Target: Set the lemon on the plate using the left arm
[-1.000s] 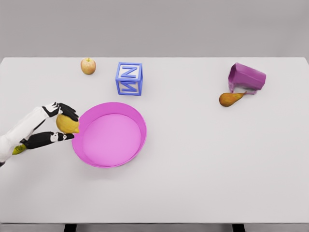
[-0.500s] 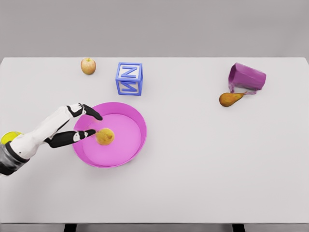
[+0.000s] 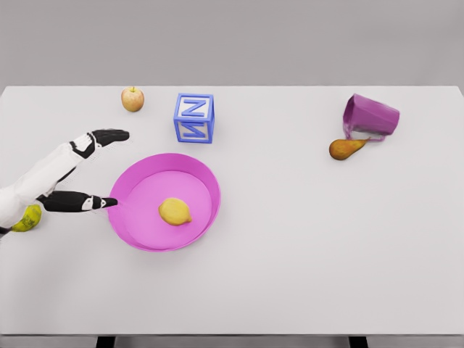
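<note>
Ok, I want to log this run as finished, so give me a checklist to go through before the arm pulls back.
1. Lemon inside the plate: ok, it lies near the middle.
2. Left hand free of the lemon: ok, fingers spread, nothing held.
3. Hand clear of the plate: cannot tell, one fingertip is right at the left rim.
4. Way back toward the lower left free: not ok, a small yellow-green thing lies under the forearm.
5. Apple and block off that way: ok, both stand farther back.
</note>
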`<state>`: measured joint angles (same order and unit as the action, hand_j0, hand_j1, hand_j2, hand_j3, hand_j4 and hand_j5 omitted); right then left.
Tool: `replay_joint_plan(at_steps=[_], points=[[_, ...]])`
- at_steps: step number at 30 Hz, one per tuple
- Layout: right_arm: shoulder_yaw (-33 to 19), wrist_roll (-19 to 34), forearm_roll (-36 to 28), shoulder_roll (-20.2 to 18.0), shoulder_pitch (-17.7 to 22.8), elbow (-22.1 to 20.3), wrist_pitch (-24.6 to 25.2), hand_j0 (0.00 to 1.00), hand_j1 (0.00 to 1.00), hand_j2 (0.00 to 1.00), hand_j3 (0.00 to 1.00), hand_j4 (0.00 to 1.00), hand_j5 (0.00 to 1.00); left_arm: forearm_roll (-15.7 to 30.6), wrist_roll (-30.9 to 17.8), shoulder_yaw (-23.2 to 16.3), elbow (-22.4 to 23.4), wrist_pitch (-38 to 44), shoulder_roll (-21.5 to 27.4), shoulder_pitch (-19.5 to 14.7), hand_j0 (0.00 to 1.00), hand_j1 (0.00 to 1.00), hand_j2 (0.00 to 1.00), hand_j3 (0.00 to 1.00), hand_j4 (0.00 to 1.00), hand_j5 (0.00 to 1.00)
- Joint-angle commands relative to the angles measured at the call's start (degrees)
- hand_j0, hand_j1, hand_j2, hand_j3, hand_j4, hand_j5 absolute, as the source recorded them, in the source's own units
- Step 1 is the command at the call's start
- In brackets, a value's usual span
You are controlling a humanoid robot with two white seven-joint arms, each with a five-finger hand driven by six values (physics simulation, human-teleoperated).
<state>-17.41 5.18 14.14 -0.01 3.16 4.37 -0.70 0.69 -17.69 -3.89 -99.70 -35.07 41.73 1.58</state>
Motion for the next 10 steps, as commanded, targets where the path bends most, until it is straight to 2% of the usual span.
replay_joint_plan(at_steps=[1,3,5,10], points=[[0.0,0.0,0.0,0.0,-0.1,0.0,0.0,1.0,1.0,1.0,1.0,1.0,1.0,0.4,0.0,3.5,0.2,0.1,1.7,0.0,1.0,1.0,1.0,1.0,1.0,1.0],[0.0,0.0,-0.1,0.0,-0.1,0.0,0.0,1.0,1.0,1.0,1.0,1.0,1.0,0.5,0.0,5.7,0.5,0.1,2.1,0.0,1.0,1.0,1.0,1.0,1.0,1.0],[0.0,0.0,0.0,0.0,-0.1,-0.1,0.0,1.0,1.0,1.0,1.0,1.0,1.0,0.5,0.0,5.9,2.7,0.1,3.2,0.0,1.0,1.0,1.0,1.0,1.0,1.0],[0.0,0.0,0.0,0.0,0.0,-0.1,0.0,1.0,1.0,1.0,1.0,1.0,1.0,0.4,0.0,6.6,3.4,0.1,3.5,0.0,1.0,1.0,1.0,1.0,1.0,1.0]])
